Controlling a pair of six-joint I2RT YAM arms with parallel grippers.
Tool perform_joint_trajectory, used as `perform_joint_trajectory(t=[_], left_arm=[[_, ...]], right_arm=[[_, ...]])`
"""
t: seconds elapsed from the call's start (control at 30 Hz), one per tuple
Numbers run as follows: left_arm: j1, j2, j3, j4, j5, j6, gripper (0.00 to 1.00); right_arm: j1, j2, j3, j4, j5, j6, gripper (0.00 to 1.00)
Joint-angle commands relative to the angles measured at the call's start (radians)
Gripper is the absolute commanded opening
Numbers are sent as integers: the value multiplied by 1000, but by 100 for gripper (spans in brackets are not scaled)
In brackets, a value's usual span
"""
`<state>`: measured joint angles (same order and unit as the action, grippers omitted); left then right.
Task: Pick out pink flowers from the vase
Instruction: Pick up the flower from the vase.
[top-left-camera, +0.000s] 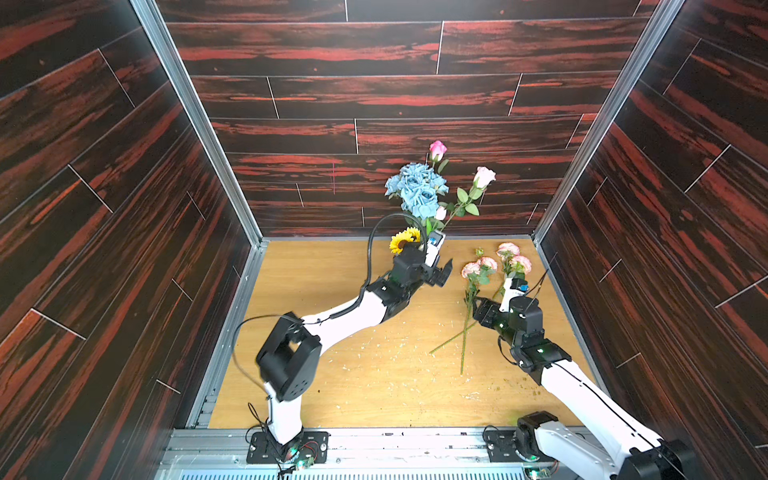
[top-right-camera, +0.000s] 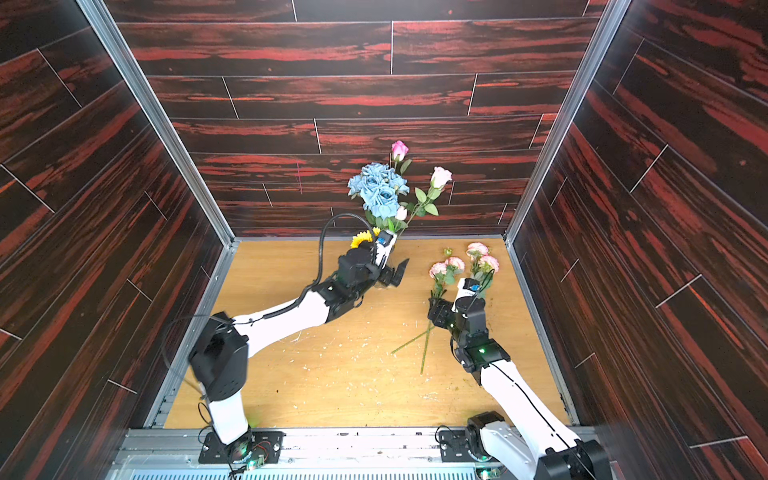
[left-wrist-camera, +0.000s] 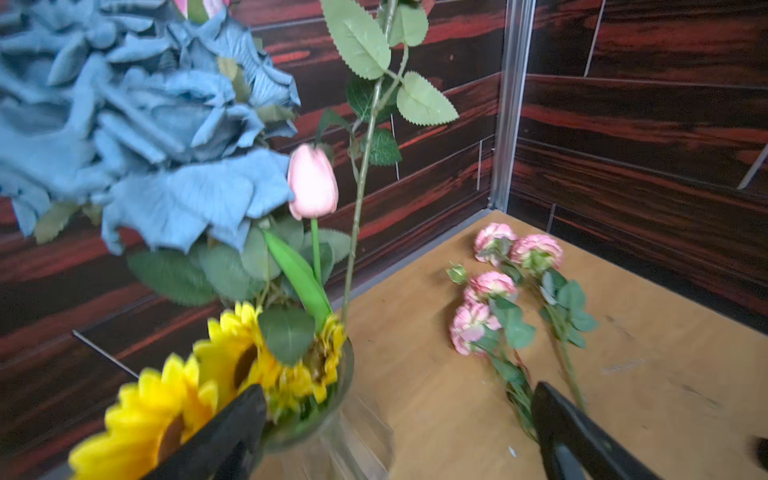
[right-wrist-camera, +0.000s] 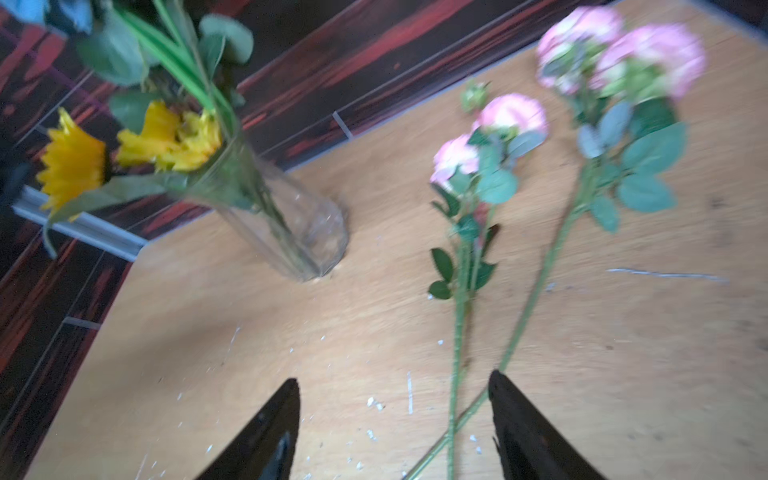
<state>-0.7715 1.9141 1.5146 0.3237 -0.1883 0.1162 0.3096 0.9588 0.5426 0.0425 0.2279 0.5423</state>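
Now flat pink flowers, blooms rearward

top views look down from high up front; close wrist views share the vase.

- The vase was clear ribbed glass and stood on the wooden table near the back wall, with green stems inside it.
- A deep pink rosebud, a paler pink rosebud and a small pink bud rose from it on leafy stems.
- Two stems of ruffled pink flowers lay flat on the table beside the vase but apart from it, their lower ends crossing.
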Motion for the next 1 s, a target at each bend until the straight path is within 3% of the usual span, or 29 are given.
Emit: perform_joint_trajectory(t=[0.0, 0.23, 0.37, 0.57, 0.73, 0.87, 0.97], left_arm=[[2, 58, 89, 5, -4, 122, 100], [1, 198, 9, 453, -1, 325, 98], [1, 250, 39, 497, 53, 381, 100], [8, 322, 106, 557, 25, 420, 100], [34, 318, 133, 537, 62, 343, 100], [78, 285, 164, 432, 193, 210, 98], [96, 278, 191, 380, 259, 178, 97]], right_arm=[[2, -28, -7, -62, 108, 29, 73], [2, -30, -7, -69, 101, 45, 72], [1, -20, -6, -66, 82, 48, 72], [1, -2, -3, -66, 68, 55, 72], [1, 7, -1, -61, 61, 57, 72], [1, 15, -1, -59, 57, 57, 72], [1, 20, -1, -59, 54, 58, 72]])
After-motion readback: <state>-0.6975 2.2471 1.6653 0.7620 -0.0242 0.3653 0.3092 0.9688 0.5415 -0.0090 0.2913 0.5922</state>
